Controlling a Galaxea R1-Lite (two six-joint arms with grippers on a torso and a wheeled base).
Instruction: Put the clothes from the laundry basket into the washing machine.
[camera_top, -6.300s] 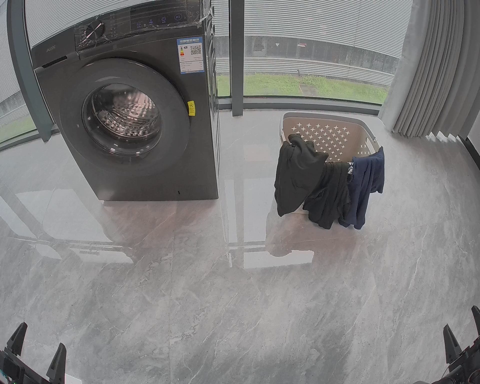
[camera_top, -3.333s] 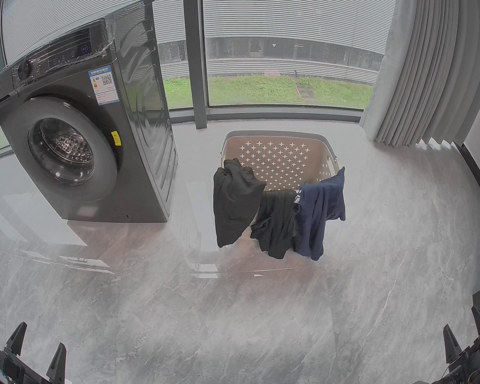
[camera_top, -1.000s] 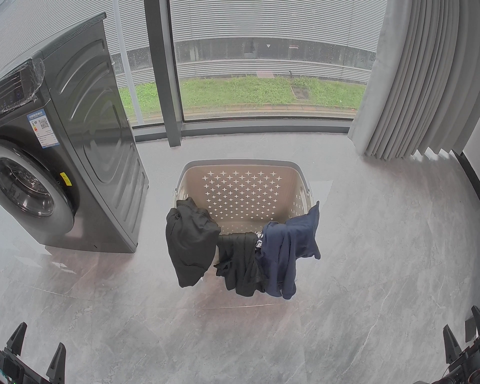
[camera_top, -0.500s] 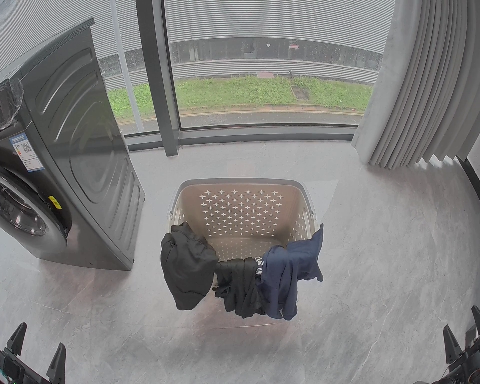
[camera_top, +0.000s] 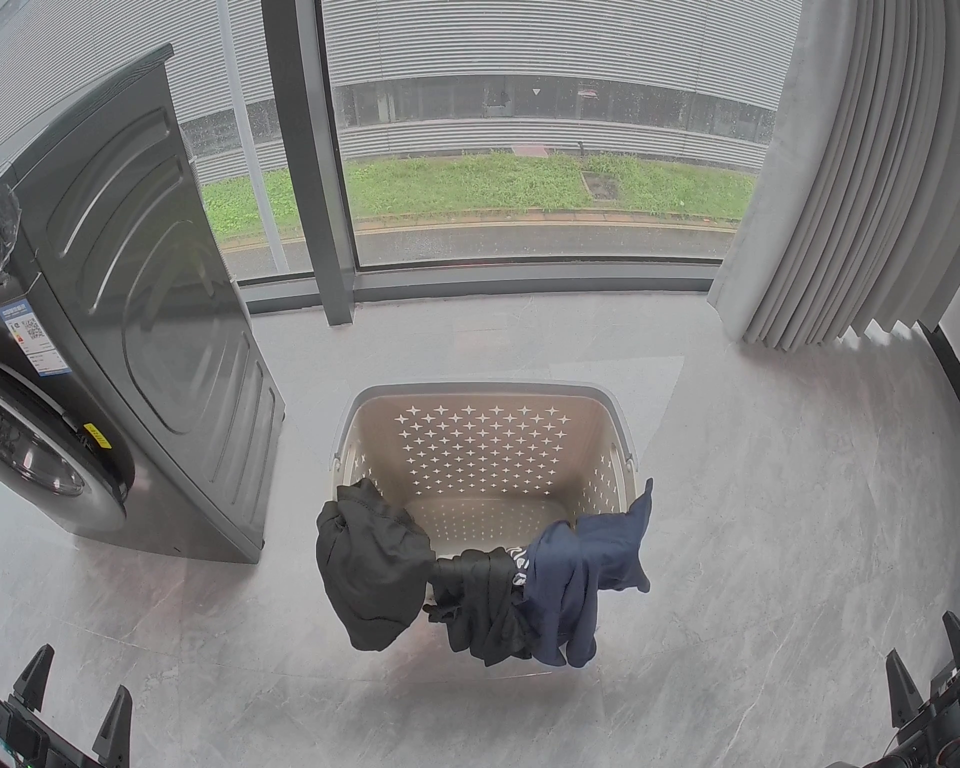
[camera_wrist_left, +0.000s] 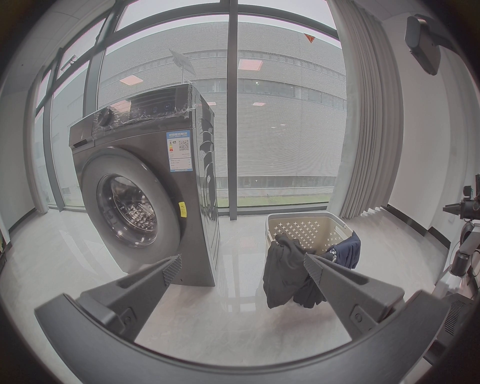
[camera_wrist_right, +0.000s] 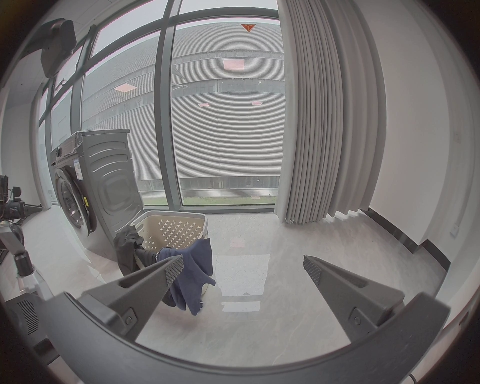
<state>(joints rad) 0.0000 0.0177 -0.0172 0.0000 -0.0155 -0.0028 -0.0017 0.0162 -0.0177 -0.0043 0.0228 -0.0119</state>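
A beige laundry basket (camera_top: 483, 392) stands on the floor straight ahead. Three garments hang over its near rim: a black one (camera_top: 372, 565) at the left, a dark one (camera_top: 482, 605) in the middle and a navy one (camera_top: 582, 570) at the right. The dark grey washing machine (camera_top: 150, 300) stands at the left, and its round glass door (camera_wrist_left: 129, 210) shows in the left wrist view. My left gripper (camera_top: 83, 670) and right gripper (camera_top: 920, 636) hang low at the bottom corners, both open and holding nothing, well short of the basket (camera_wrist_left: 305, 231) (camera_wrist_right: 172, 231).
A floor-to-ceiling window with a dark frame post (camera_top: 305, 160) runs behind the basket. Grey curtains (camera_top: 850, 170) hang at the back right. Bare grey tiled floor (camera_top: 760, 520) lies between me and the basket and to its right.
The whole head view has shifted: the camera has come closer to the basket, which sits lower and larger, and the washing machine has slid to the left edge. Both grippers hold as before.
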